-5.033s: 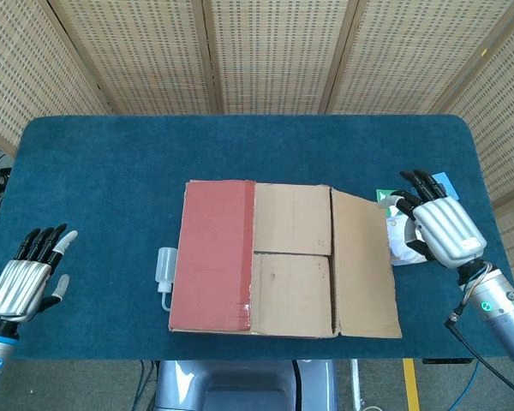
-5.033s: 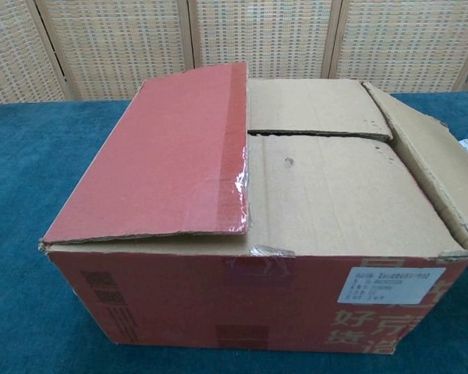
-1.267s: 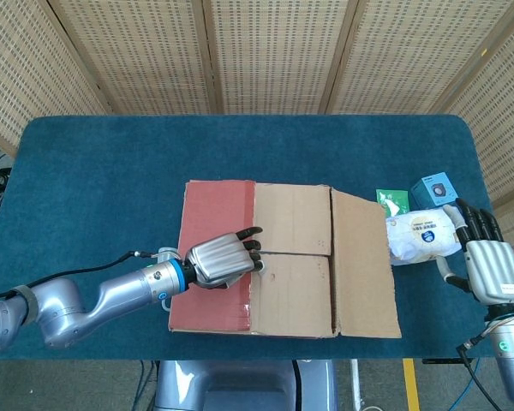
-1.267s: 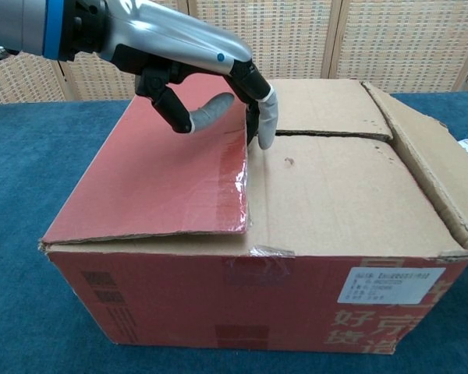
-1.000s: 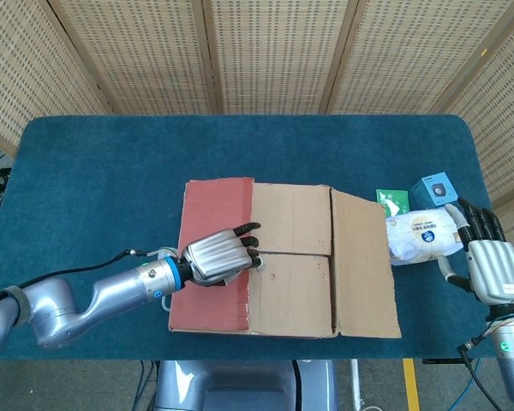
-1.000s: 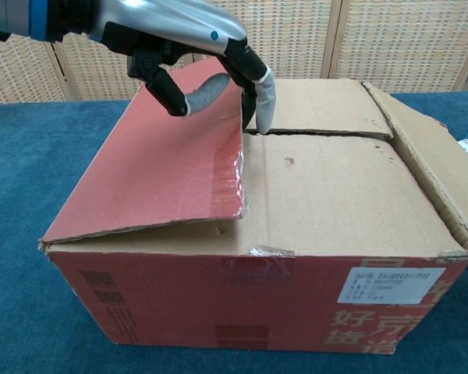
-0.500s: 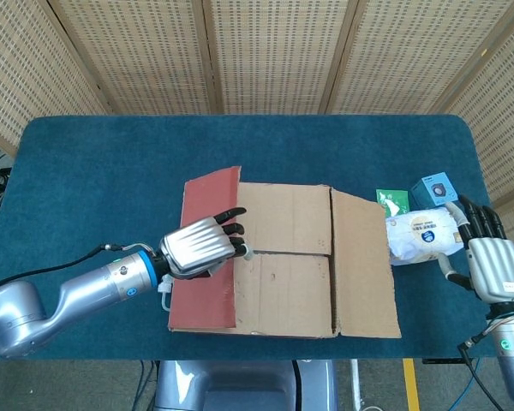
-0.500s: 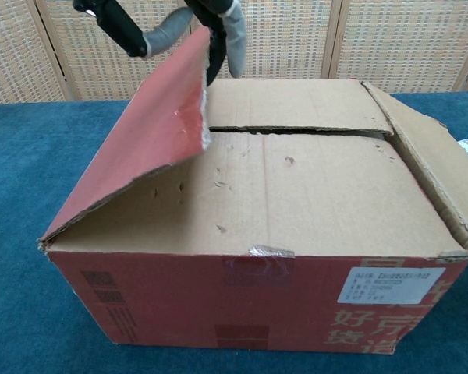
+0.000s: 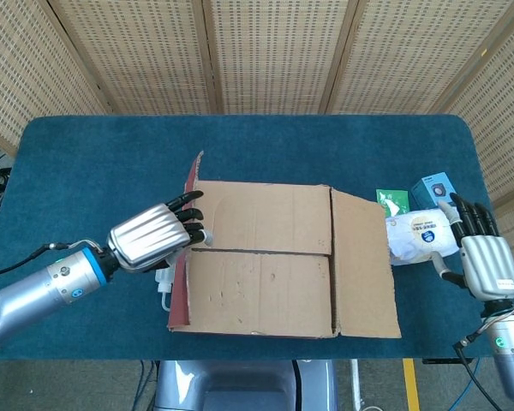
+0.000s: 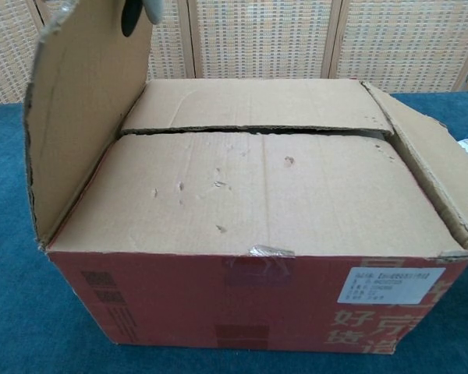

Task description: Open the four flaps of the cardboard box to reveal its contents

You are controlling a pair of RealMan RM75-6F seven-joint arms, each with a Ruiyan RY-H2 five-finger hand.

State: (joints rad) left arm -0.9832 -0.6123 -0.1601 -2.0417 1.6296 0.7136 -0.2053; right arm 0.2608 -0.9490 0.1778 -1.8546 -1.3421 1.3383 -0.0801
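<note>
While the left hand (image 9: 154, 235) is gripping the raised left flap (image 10: 82, 109), the cardboard box (image 9: 278, 261) is sitting mid-worktop (image 9: 94, 163).

Only the head view is showing the whole hand, its fingers (image 9: 188, 214) curling over the flap's top edge; the chest view is catching just a fingertip (image 10: 150, 8) there, plus the two inner flaps (image 10: 257, 183) lying closed. Right of the box, the right hand (image 9: 480, 257) is resting with fingers apart beside a white packet (image 9: 420, 233), seen from the head view alone.
</note>
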